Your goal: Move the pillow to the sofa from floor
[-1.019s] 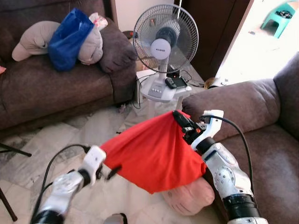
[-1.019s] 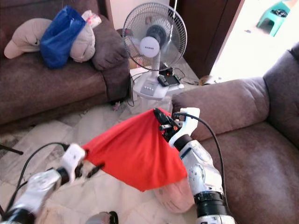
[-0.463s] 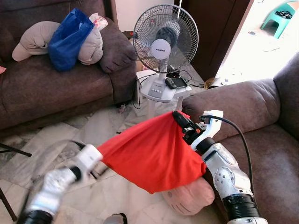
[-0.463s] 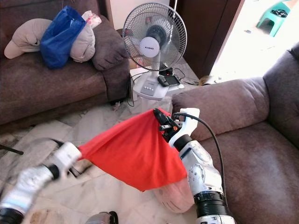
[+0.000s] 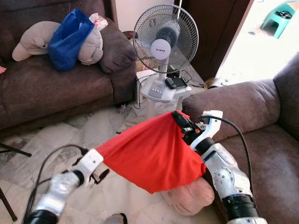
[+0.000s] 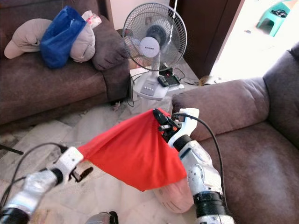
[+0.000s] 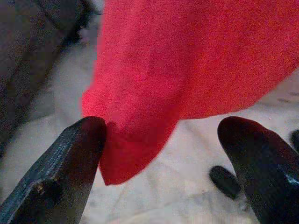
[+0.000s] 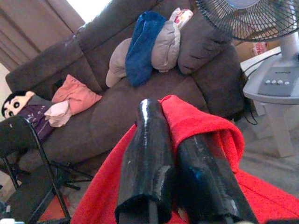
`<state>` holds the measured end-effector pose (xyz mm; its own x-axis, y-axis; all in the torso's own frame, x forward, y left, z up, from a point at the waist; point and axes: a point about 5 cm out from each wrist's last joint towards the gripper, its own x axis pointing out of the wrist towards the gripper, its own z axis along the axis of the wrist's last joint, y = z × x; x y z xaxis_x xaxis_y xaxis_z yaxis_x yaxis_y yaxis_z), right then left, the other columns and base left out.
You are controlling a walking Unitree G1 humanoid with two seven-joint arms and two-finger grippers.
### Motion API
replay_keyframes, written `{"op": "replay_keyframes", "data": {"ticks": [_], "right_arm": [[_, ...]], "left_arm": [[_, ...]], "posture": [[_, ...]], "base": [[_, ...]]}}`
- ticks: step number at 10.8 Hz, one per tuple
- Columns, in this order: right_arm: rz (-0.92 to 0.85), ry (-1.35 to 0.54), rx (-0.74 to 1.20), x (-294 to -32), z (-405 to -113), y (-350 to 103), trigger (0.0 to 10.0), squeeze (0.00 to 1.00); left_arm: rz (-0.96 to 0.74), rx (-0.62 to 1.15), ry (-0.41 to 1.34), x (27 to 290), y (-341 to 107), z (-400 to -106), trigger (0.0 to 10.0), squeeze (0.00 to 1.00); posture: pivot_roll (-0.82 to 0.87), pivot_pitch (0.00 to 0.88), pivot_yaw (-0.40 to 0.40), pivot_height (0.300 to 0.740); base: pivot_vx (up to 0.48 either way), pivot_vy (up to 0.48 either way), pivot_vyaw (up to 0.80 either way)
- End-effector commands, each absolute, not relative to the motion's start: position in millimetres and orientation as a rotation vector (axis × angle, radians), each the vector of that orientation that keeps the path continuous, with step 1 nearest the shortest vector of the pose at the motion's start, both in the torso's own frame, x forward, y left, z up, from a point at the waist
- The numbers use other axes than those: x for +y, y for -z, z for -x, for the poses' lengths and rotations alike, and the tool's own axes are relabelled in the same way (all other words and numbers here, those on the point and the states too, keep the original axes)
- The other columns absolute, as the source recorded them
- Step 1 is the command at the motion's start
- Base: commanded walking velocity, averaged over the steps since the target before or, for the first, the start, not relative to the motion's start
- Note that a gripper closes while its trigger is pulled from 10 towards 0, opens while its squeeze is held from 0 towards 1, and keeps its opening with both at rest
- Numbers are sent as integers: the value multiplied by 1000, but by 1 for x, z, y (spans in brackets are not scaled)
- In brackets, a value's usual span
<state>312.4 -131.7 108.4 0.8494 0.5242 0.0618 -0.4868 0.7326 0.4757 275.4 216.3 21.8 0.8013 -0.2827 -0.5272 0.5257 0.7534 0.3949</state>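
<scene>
White pedestal fan [image 5: 161, 51] beyond our soft red fabric pillow [image 5: 154, 154]. Right gripper [image 5: 180, 122] jaws pinch its top corner; left gripper [image 7: 163, 154] jaws spread, one touching cloth.

The fan [image 5: 165, 45] has a small dark word on the white round middle of its cage, but it is too tiny and blurry to read; it may be a brand name. No other words or numbers can be read.

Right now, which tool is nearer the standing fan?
Right. The right tool, shut on the red pillow, sits just below the fan; the left tool is open, lower and farther back.
</scene>
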Motion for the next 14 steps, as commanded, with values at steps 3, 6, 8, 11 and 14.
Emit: {"op": "replay_keyframes", "data": {"ticks": [3,6,8,11,14], "right_arm": [[-485,-551,13,-136,-316,-121,10000,0],[-487,-552,13,-134,-316,-121,10000,0],[-485,-549,14,-136,-315,-120,10000,0],[-483,-544,15,-138,-315,-120,10000,0],[-480,-545,15,-138,-314,-120,10000,0]], "left_arm": [[-750,344,278,222,-38,-297,10000,0],[-686,392,302,219,-30,-298,10000,0],[-679,394,309,216,-27,-297,0,0],[-702,397,299,219,-25,-298,0,0],[-703,395,308,216,-24,-297,0,0]], "posture": [[43,59,-60,740],[40,58,-57,740],[36,59,-57,740],[34,59,-58,740],[29,53,-58,740]], "base": [[0,0,0],[0,0,0],[0,0,0],[0,0,0],[0,0,0]]}}
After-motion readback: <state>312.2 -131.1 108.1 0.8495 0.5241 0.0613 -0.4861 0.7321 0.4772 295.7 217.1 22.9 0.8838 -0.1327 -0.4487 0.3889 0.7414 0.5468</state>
